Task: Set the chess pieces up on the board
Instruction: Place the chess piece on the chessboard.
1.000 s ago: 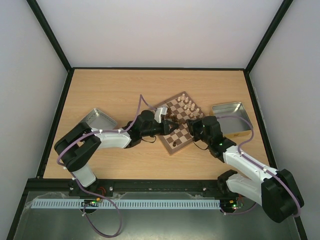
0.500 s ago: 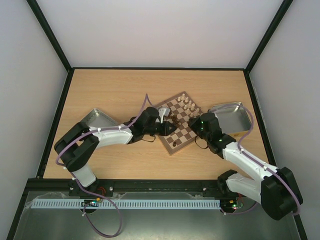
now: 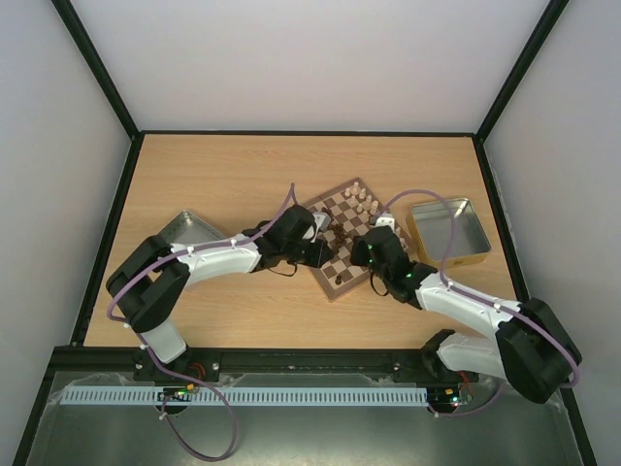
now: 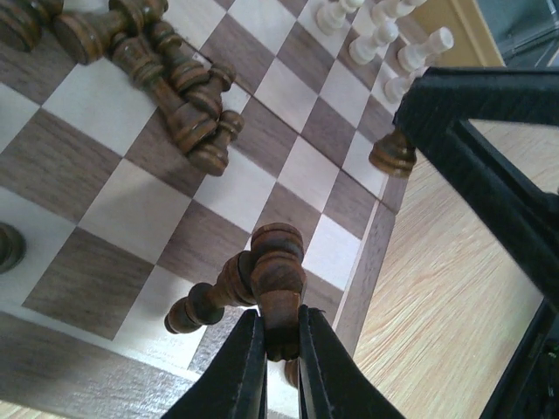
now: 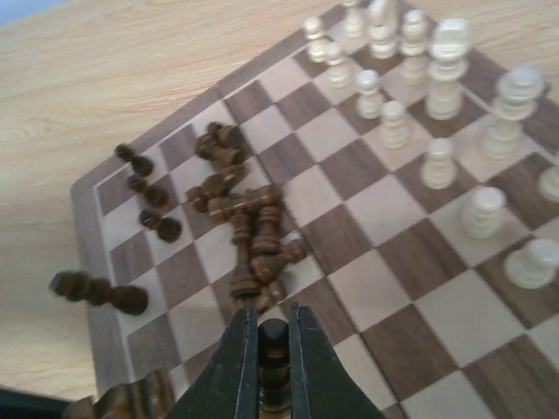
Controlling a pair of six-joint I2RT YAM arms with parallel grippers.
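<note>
Your left gripper (image 4: 279, 327) is squeezed shut on a dark piece (image 4: 278, 266), your right gripper (image 5: 272, 321) on another dark piece (image 5: 273, 358). Set each down slowly, standing straight, on the board (image 4: 377, 253).

Left gripper (image 4: 281, 330), jaws closed on a dark piece (image 4: 278, 271).
Piece is over the board's (image 4: 113, 279) edge row; a second dark piece (image 4: 205, 305) lies just beside it. Dark heap (image 4: 166, 78) upper left, white pieces (image 4: 384, 39) upper right, tabletop (image 4: 437, 297) right.
</note>
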